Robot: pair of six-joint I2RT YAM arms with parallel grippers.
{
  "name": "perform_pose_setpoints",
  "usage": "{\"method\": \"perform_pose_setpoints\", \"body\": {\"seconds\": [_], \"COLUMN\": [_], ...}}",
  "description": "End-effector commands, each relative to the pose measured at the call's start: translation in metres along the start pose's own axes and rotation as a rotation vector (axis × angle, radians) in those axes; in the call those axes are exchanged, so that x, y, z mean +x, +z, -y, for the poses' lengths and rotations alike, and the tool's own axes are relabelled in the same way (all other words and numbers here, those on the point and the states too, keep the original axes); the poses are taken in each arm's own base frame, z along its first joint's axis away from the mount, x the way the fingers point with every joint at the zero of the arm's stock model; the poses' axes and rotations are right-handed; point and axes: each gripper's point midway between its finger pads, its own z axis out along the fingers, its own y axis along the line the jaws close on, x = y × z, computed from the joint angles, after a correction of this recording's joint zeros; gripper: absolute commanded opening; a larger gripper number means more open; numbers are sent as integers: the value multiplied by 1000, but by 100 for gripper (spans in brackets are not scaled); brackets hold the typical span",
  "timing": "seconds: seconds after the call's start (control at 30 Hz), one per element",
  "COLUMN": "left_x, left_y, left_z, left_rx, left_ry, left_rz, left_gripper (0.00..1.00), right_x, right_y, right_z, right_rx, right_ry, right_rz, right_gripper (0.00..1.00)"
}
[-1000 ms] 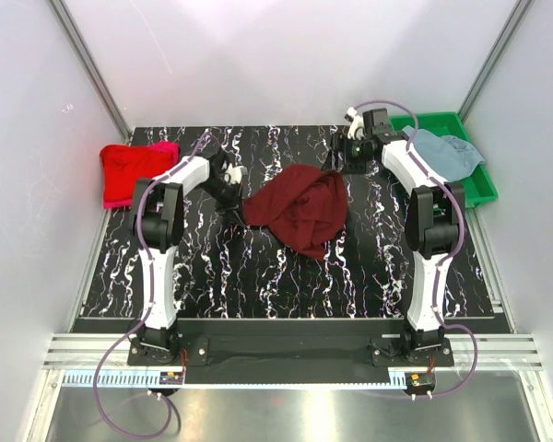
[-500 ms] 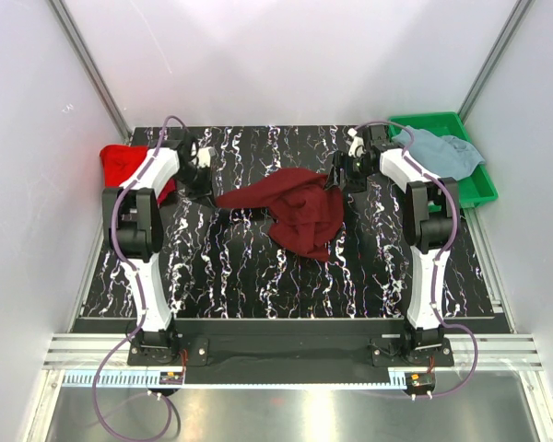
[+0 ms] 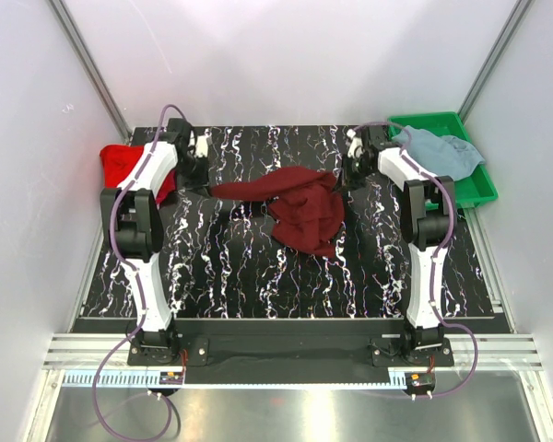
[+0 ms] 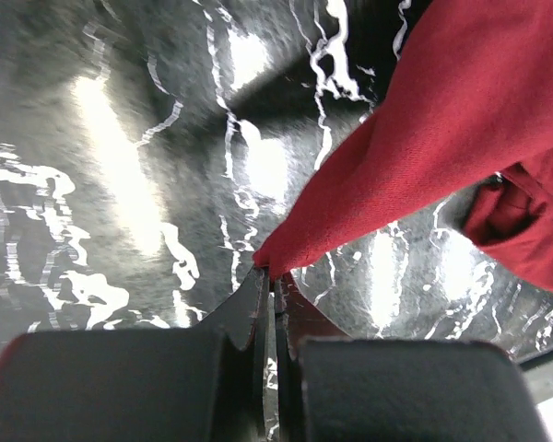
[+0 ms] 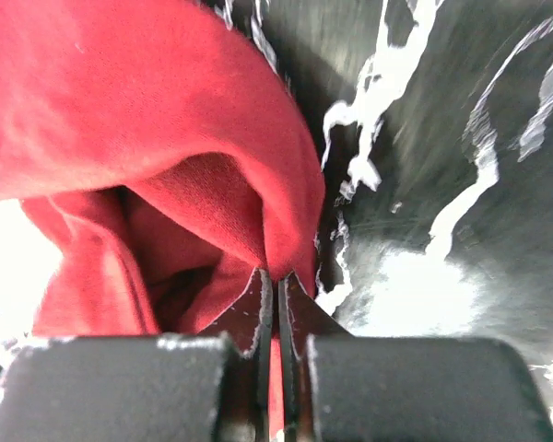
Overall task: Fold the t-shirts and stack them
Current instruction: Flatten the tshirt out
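The dark maroon t-shirt (image 3: pixel 300 204) lies crumpled in the middle of the black marbled table, one part stretched out to the left. My left gripper (image 3: pixel 205 183) is shut on that stretched corner (image 4: pixel 350 184), held taut just above the table. At the shirt's right edge my right gripper (image 3: pixel 344 177) is shut on a fold of the same cloth (image 5: pixel 166 120). A bright red t-shirt (image 3: pixel 127 164) sits folded at the far left, behind my left arm. The grey-blue t-shirt (image 3: pixel 438 150) lies bunched in the green tray (image 3: pixel 477 189).
The green tray sits at the table's back right corner, close to my right arm. White enclosure walls with metal posts stand on three sides. A silver rail (image 3: pixel 286 354) runs along the near edge by the arm bases.
My right gripper came down onto the maroon shirt's right edge and shut on it. My left gripper pulled its corner further left and back, stretching the cloth out.
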Motion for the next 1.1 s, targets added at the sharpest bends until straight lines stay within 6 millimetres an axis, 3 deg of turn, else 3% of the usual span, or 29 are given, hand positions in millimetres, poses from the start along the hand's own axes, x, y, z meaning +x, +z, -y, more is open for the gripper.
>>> {"method": "perform_pose_setpoints", "body": {"seconds": [0.0,0.13,0.17,0.23,0.37,0.5,0.57,0.73,0.8,0.83,0.97,1.07], "left_x": [-27,-59,-66,-89,-128,-159,-170,-175,-166,-162,-134,-114], "left_y": [-31,-61,-68,-91,-134,-180,-205,-255,-269,-272,-283,-276], "left_z": [-15,-23,-23,-19,-4,11,19,36,41,42,47,48], "left_rx": [-88,-167,-177,-194,-198,-205,-207,-203,-209,-208,-202,-182], "left_ry": [30,84,96,123,171,201,214,233,242,241,227,214], "left_rz": [108,224,251,337,493,652,731,857,873,874,861,817], "left_gripper": [0,0,0,0,0,0,0,0,0,0,0,0], "right_x": [-66,-123,-145,-169,-197,-206,-205,-182,-151,-150,-90,-57], "right_y": [-38,-88,-112,-146,-193,-230,-253,-283,-288,-285,-281,-264], "right_z": [-9,-34,-47,-68,-93,-121,-137,-169,-181,-182,-199,-201], "right_rx": [69,103,113,117,136,105,79,7,-36,-40,-114,-183], "right_ry": [-124,-268,-338,-413,-532,-604,-642,-698,-721,-721,-777,-730], "right_rz": [184,364,442,542,669,771,827,832,750,743,591,479], "right_gripper": [0,0,0,0,0,0,0,0,0,0,0,0]}}
